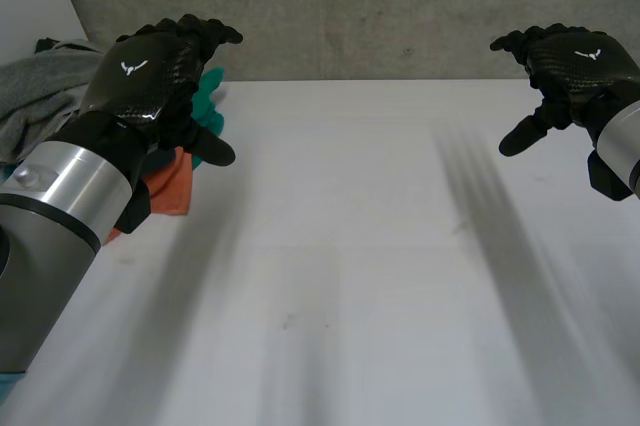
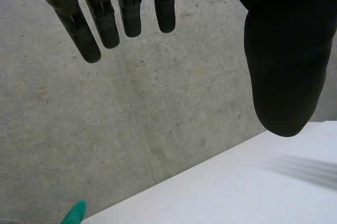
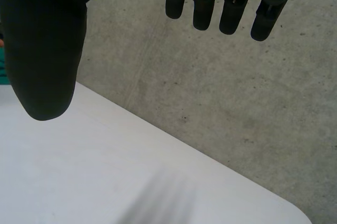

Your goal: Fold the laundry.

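Hiding much of the crumpled laundry [image 1: 50, 81] at the table's [image 1: 350, 246] left edge, the left hand [image 1: 150, 66] hangs empty, fingers straight. A grey garment [image 1: 20, 118], teal cloth [image 1: 211, 96] and orange cloth [image 1: 170, 181] bunch together there. The right hand [image 1: 570, 61], well apart, is equally relaxed and empty.

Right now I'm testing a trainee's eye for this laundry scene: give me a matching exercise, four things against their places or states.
1 left hand
2 right hand
3 grey garment
4 orange cloth

A heaped at the far left corner of the table
B open, over bare table
C partly hidden under the left arm
D open, above the teal cloth

Pairs: 1-D, 2-B, 3-A, 4-C.
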Robot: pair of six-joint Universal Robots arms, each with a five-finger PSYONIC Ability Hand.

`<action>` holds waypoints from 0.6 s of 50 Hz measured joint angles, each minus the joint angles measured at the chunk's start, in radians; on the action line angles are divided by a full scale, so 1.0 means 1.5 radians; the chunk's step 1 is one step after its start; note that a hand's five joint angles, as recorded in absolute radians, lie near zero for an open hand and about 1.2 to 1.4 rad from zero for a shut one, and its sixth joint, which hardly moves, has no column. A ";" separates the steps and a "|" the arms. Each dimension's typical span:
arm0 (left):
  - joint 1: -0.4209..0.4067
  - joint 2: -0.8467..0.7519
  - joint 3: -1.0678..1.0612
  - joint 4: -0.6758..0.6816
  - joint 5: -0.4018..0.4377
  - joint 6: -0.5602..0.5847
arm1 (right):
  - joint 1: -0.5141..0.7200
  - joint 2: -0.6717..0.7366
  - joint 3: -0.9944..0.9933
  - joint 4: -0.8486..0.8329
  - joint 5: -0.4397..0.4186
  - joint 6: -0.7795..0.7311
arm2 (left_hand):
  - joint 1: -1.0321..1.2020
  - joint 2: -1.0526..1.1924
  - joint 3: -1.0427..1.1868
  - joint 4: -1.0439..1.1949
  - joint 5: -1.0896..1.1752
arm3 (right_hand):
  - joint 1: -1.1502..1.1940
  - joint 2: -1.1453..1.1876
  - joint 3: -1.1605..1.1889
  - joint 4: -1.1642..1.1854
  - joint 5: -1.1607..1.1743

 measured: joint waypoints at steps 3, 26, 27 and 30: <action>0.000 0.001 0.000 0.000 0.000 0.000 | 0.001 0.000 0.000 0.000 0.000 -0.001 | -0.052 -0.046 -0.045 -0.048 -0.035 | -0.033 -0.041 -0.042 -0.042 -0.037; 0.163 -0.053 0.140 0.005 -0.057 0.032 | 0.005 0.001 0.000 0.000 -0.002 -0.003 | -0.064 -0.060 -0.054 -0.059 -0.038 | -0.034 -0.044 -0.044 -0.046 -0.037; 0.201 -0.089 0.173 0.007 -0.063 0.055 | 0.006 0.002 0.000 0.000 -0.003 -0.004 | -0.064 -0.060 -0.054 -0.059 -0.037 | -0.034 -0.044 -0.044 -0.046 -0.037; 0.251 -0.169 0.233 0.020 -0.066 0.111 | 0.006 0.003 0.001 0.000 -0.003 -0.004 | -0.064 -0.060 -0.054 -0.059 -0.038 | -0.034 -0.044 -0.044 -0.046 -0.037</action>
